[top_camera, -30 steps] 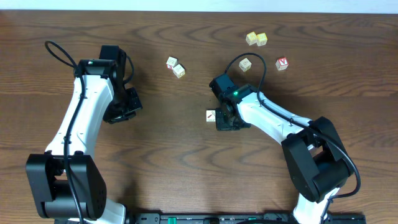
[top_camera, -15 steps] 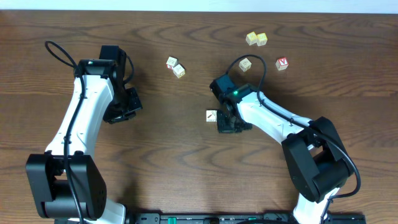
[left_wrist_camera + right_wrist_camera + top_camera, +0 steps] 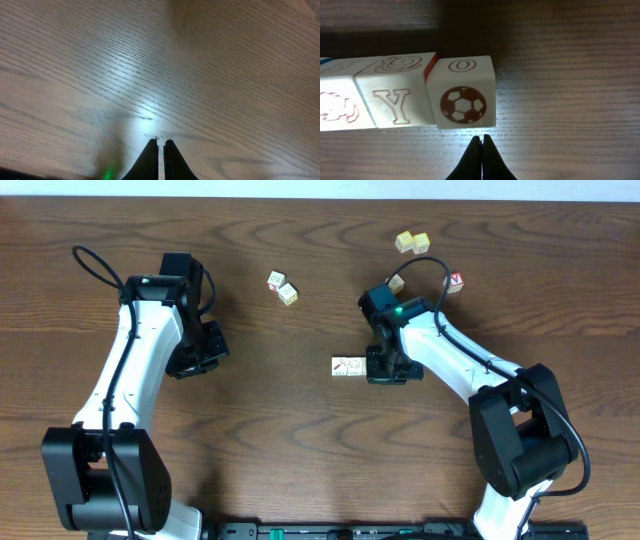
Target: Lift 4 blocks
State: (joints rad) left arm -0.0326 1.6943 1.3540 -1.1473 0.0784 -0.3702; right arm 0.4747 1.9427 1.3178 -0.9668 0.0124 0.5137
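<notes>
A short row of white-faced blocks (image 3: 347, 367) lies on the table mid-scene. In the right wrist view they sit side by side and touching: a football block (image 3: 462, 97), a "Y" block (image 3: 395, 102) and a third (image 3: 335, 105) cut off by the left edge. My right gripper (image 3: 482, 138) is shut and empty, its tips just short of the football block's near face; from overhead it (image 3: 385, 368) stands at the row's right end. My left gripper (image 3: 160, 143) is shut over bare wood, far left of the row (image 3: 195, 360).
Two more white cubes (image 3: 276, 280) (image 3: 289, 294) lie left of centre at the back. Two pale yellow cubes (image 3: 404, 242) (image 3: 421, 244), a cube (image 3: 396, 283) half behind the right arm's cable, and a red-letter cube (image 3: 455, 281) sit at the back right.
My right gripper has slid to the right, off the spot beside the single visible block, and a longer row of blocks now shows there. The left arm has not moved.
</notes>
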